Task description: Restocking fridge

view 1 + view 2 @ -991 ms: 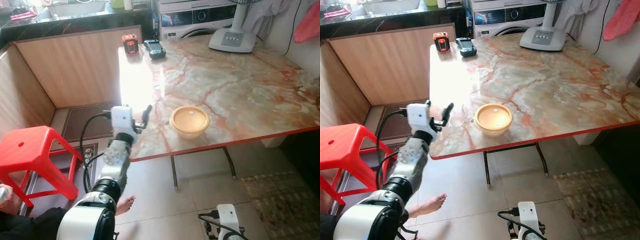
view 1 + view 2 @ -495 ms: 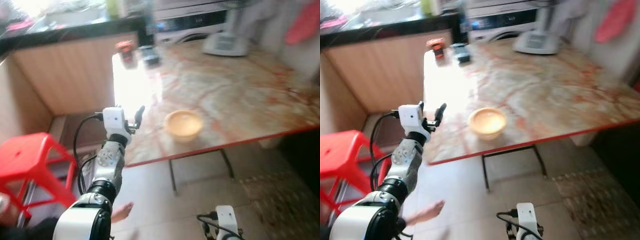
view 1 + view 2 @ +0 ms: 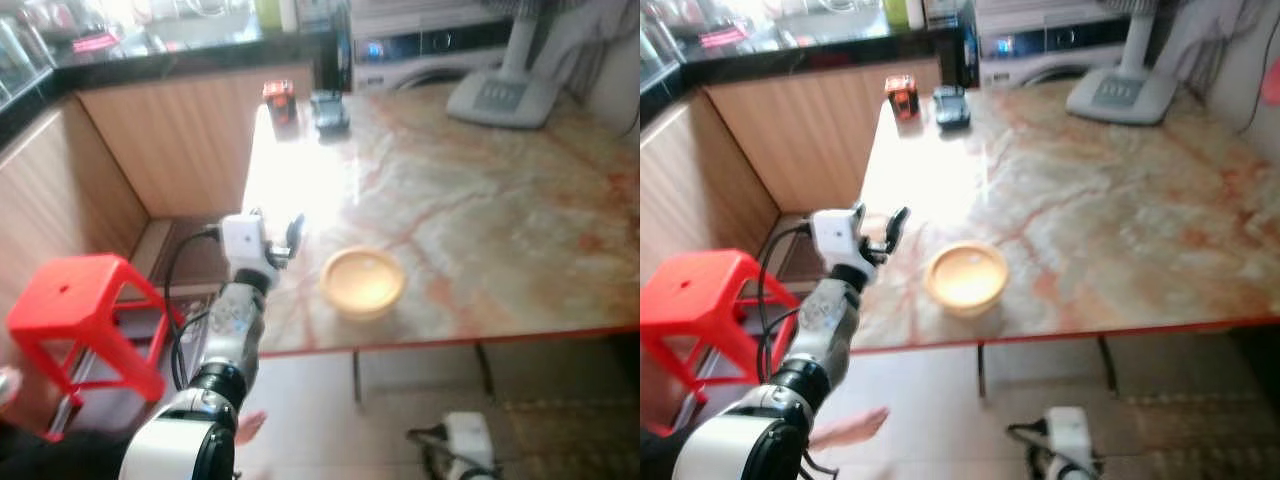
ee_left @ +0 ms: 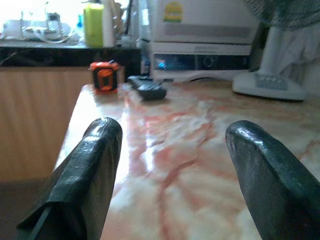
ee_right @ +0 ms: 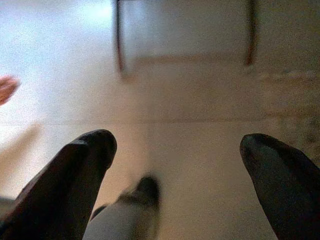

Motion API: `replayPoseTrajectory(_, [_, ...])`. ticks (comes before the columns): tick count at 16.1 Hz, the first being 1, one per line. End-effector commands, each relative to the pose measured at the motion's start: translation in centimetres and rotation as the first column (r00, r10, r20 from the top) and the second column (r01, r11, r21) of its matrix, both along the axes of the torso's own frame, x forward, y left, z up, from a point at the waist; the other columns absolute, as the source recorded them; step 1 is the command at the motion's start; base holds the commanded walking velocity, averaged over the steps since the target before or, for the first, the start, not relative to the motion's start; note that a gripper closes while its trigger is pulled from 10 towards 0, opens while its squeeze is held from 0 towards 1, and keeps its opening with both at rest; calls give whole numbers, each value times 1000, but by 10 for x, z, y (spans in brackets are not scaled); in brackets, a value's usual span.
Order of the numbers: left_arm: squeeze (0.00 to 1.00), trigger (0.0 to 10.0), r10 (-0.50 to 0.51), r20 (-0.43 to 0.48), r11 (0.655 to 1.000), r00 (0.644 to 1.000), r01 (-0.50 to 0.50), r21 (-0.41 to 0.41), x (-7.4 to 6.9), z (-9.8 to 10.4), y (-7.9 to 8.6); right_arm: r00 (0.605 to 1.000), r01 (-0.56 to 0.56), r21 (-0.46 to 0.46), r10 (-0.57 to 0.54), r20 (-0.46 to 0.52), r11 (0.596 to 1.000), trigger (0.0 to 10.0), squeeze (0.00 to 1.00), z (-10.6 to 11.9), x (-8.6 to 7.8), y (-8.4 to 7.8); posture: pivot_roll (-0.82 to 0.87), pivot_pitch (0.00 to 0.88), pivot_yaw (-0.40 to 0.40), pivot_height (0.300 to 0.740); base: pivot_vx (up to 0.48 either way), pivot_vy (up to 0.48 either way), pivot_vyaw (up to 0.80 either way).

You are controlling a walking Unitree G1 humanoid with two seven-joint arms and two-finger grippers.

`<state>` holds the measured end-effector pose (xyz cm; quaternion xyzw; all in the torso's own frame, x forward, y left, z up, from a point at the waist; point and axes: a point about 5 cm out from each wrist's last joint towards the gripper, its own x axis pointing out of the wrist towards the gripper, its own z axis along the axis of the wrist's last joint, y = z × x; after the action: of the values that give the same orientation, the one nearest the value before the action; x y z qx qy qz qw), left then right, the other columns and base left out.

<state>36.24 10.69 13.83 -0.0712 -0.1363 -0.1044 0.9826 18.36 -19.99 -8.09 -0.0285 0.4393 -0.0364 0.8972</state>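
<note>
Red stool off to my left. My left end effector is wide open, empty, raised at the surface edge, near the bowl. Right end effector hangs open over the floor. Guessing I'm still approaching; next I reach right and close on the bowl's rim.

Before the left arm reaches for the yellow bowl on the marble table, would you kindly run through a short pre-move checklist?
1. Left gripper open and holding nothing: ok; the left wrist view shows its fingers spread.
2. Yellow bowl upright on the table, near the front edge: ok.
3. Bowl's contents: none, the bowl is empty.
4. Path from gripper to bowl free of things: ok.
5. Right gripper open, high over the floor: ok.
6. Person's foot on the floor near the robot: not ok.
</note>
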Motion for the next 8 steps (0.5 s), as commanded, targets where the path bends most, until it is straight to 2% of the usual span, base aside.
replayPoseTrajectory(1, [0, 10000, 37, 4, 999, 999, -37, 8, 1, 1, 13, 1000, -7, 33, 7, -7, 999, 10000, 0, -2, -1, 13, -103, 14, 76, 740, 0, 0, 0])
replayPoseTrajectory(5, [0, 10000, 28, 2, 1000, 1000, -28, 13, 2, 2, 14, 1000, -3, 36, 3, -6, 999, 10000, 0, -2, 0, 13, -99, 23, 75, 740, 0, 0, 0])
replayPoseTrajectory(8, [0, 10000, 21, 4, 1000, 1000, -21, 16, 2, 3, 12, 1000, 0, 38, 0, -7, 999, 10000, 0, -2, 0, 13, -97, 26, 76, 740, 0, -255, 0])
